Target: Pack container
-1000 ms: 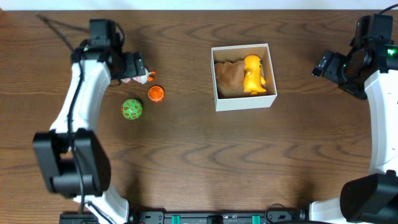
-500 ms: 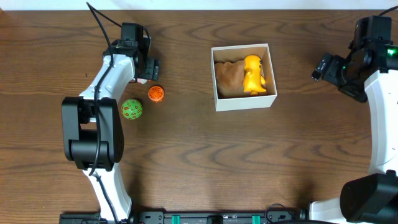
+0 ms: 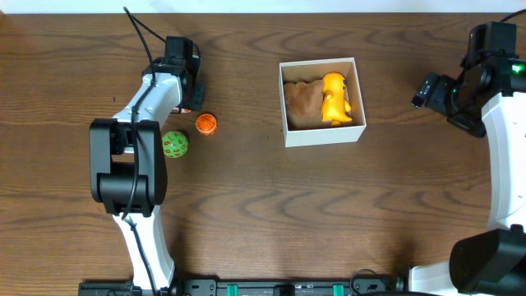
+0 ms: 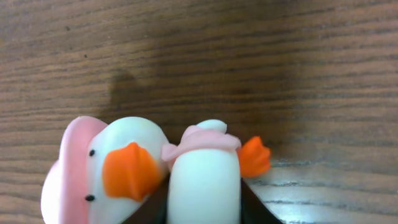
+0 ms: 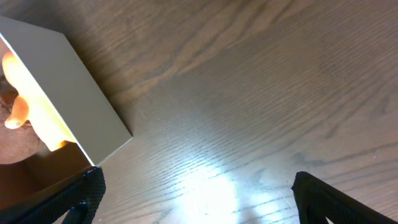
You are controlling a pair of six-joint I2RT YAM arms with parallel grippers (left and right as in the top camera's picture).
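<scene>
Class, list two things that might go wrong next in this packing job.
1. The left fingers pinch the duck toy by its smooth, rounded body; it might slip out.
2. The container already holds a yellow toy, so the duck could land on it or clip a wall.

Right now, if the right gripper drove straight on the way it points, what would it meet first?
Most likely the bare table: the right gripper has its jaws open around nothing but wood. The container sits off to one side of that line, though depth is unclear.
</scene>
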